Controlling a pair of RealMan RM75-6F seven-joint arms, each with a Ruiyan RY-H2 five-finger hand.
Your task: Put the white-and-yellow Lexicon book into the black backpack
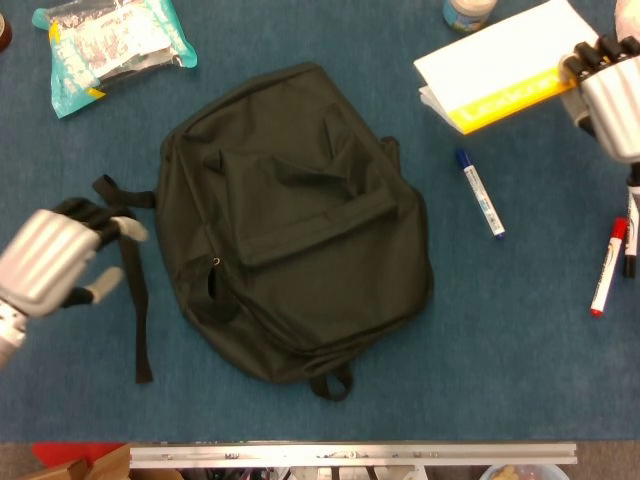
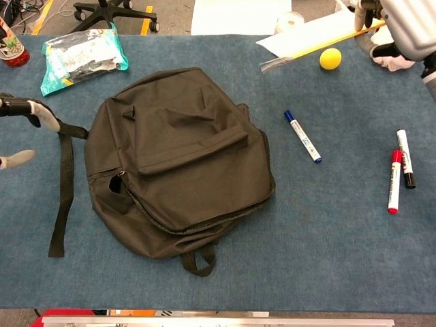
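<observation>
The black backpack (image 1: 290, 220) (image 2: 180, 160) lies flat and partly unzipped in the middle of the blue table. My right hand (image 1: 610, 85) (image 2: 402, 27) grips the white-and-yellow Lexicon book (image 1: 500, 65) (image 2: 310, 41) by its yellow spine edge and holds it raised above the table's far right. My left hand (image 1: 50, 260) hovers left of the backpack beside its loose strap (image 1: 128, 290), fingers apart and holding nothing; in the chest view only its fingertips (image 2: 27, 112) show at the left edge.
A blue-capped marker (image 1: 481, 195) (image 2: 302, 136) lies right of the backpack. Red and black markers (image 2: 398, 170) lie at the right. A yellow ball (image 2: 330, 58), a jar (image 1: 468, 12) and a teal wipes pack (image 1: 110, 45) sit along the far side.
</observation>
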